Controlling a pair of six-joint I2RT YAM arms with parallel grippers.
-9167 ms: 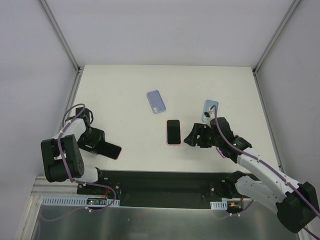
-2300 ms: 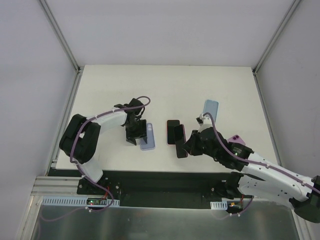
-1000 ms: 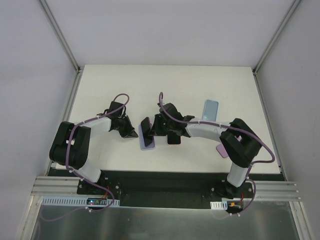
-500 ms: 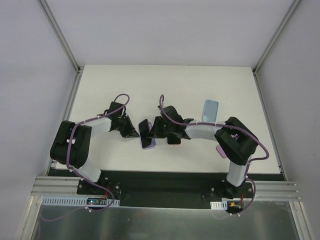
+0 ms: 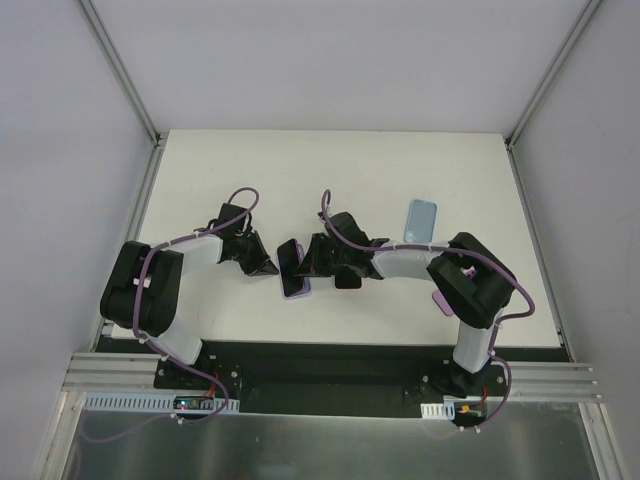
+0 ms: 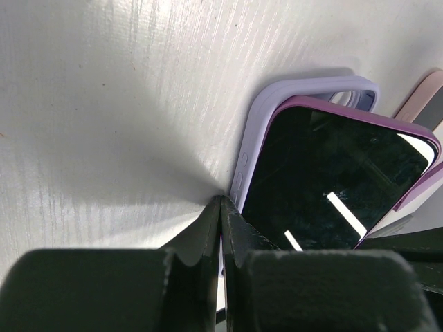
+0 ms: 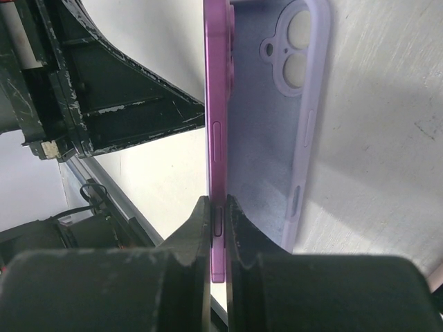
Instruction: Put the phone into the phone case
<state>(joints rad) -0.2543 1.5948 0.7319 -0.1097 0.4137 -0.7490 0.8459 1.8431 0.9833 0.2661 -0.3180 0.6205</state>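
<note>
Top and wrist views, phone partly over its case. The lavender phone case [image 7: 271, 162] lay back-down on the white table [image 5: 400, 170], open side up. In the right wrist view its inner face and two round camera cut-outs were bare. The phone [image 6: 325, 180], purple-framed with a dark screen, was not seated. It stood steeply tilted over the case, its lower long edge down along the case wall nearer the left arm and its upper long edge raised. Whether the lower edge sat inside the rim could not be told.

The right end effector [image 7: 217, 205] was closed narrowly on the phone's raised long edge, one finger on each face, near the side button. The left end effector [image 6: 221, 202] held nothing. Its fingers were pressed fully together, with their tips on the table at the outer side wall of the case by the button bumps, touching it or just short of it.

A second phone [image 5: 347, 281], dark-screened, lay flat on the table just beside the right end effector, on the side away from the case. A light-blue case [image 5: 421, 218] lay well apart toward the right; whether it contained anything could not be told
</note>
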